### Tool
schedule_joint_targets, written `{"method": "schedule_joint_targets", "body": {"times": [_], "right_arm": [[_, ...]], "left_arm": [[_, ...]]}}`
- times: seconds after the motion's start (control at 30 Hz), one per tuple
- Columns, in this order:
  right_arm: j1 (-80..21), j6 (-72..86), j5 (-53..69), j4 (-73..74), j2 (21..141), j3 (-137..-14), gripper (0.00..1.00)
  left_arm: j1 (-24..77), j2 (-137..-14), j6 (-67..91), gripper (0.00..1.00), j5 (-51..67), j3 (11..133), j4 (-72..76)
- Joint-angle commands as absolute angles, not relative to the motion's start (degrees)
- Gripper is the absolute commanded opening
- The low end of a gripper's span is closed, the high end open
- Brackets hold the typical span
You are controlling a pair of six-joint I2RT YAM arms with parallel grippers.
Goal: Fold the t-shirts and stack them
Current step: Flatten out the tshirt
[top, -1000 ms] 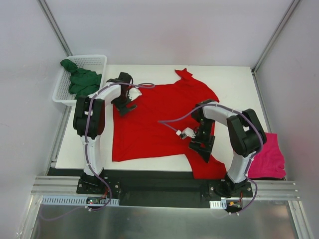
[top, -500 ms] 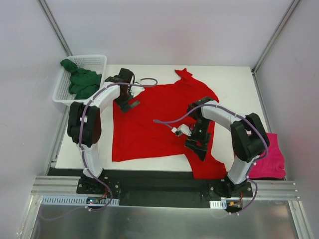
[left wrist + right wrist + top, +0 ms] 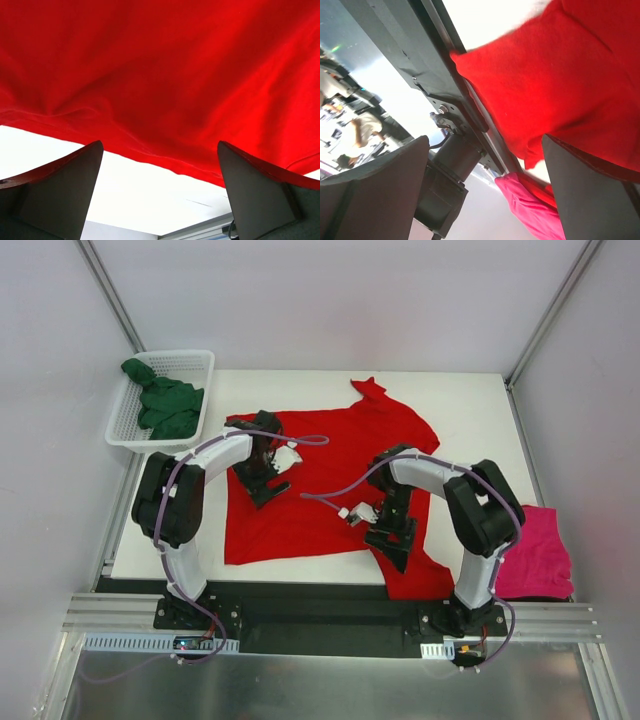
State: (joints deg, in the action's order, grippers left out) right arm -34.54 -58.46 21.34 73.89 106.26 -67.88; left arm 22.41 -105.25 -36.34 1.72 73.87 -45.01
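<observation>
The bright red t-shirt (image 3: 320,475) lies spread flat on the white table (image 3: 470,410); one sleeve hangs over the near edge. My left gripper (image 3: 268,488) hovers open over its left part. In the left wrist view the red t-shirt (image 3: 165,75) fills the top, and its hem runs above bare table between the open left gripper (image 3: 160,192) fingers. My right gripper (image 3: 396,550) stands open over the shirt's near right corner. The right wrist view shows red cloth (image 3: 560,85) and magenta-pink cloth (image 3: 530,212) beyond the open right gripper (image 3: 485,195). The dark green t-shirt (image 3: 165,405) is bunched in the basket.
A white mesh basket (image 3: 185,356) stands on the table's far left corner. The magenta-pink t-shirt (image 3: 540,560) lies folded on the table's right near corner. The black rail with the arm bases (image 3: 300,615) runs along the near side. White walls enclose the table.
My left gripper has come from the shirt's far left edge toward the near side, over the cloth. The right gripper has shifted slightly nearer and left. Both stayed open.
</observation>
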Motion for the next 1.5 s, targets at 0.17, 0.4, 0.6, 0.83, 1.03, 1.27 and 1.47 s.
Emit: {"method": "schedule_joint_targets", "body": {"times": [0.17, 0.4, 0.6, 0.83, 1.03, 1.27, 1.47], "right_arm": [[-35.42, -60.2, 25.93, 78.31, 110.21, -67.94, 1.0], [-36.65, -60.29, 27.51, 77.87, 111.88, -67.41, 1.0], [-35.87, -54.85, 18.29, 70.06, 108.47, -66.53, 1.0], [-31.82, -53.88, 9.25, 68.39, 105.22, -69.96, 1.0], [-26.11, -51.95, 5.27, 65.3, 105.11, -75.93, 1.0], [-23.2, -53.08, 3.69, 64.69, 106.96, -79.19, 1.0], [-22.41, -51.42, -3.94, 56.18, 107.23, -77.09, 1.0]], "left_arm": [[21.97, -101.34, -35.24, 0.99, 5.97, 71.54, -48.86], [21.97, -100.46, -34.89, 0.99, 6.51, 69.0, -50.71], [21.97, -99.76, -35.16, 0.99, 5.45, 69.6, -50.71], [21.97, -101.95, -34.1, 0.99, 3.26, 71.89, -49.75], [21.8, -103.45, -34.1, 0.99, 2.03, 75.4, -49.22], [20.92, -105.73, -34.8, 0.99, 0.36, 80.67, -49.04], [20.21, -107.93, -34.63, 0.99, -1.04, 82.35, -47.2]]}}
